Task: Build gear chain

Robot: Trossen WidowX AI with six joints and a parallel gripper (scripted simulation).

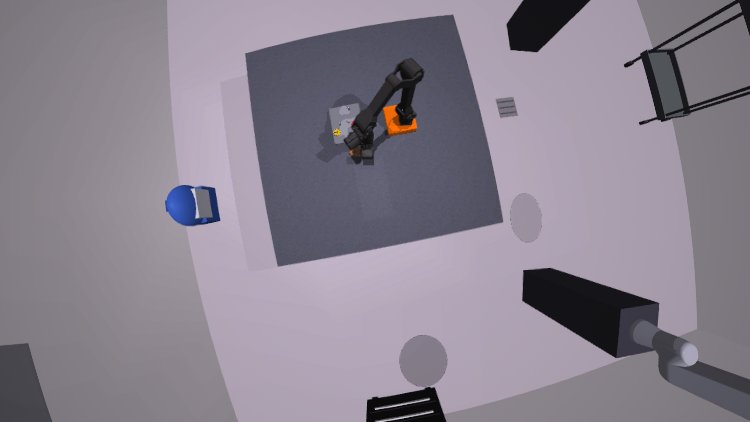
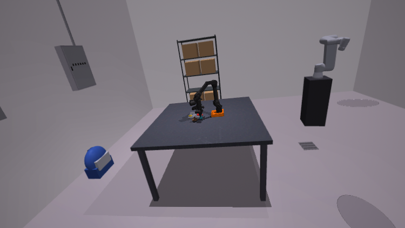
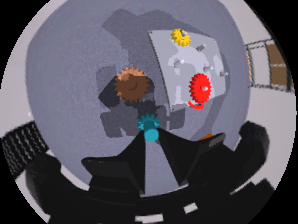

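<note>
The dark blue-grey tabletop is showing a matt, faintly speckled surface, the pale grey board is looking smooth with soft lighter patches, and the toothed red gear and toothed teal gear are looking like plastic

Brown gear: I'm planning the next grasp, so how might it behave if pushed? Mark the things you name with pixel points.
The brown gear [image 3: 132, 85] would probably slide rather than roll, since it lies flat. Its raised middle might make it tip if pushed high. Its solid-looking toothed rim suggests it is stiff.
</note>
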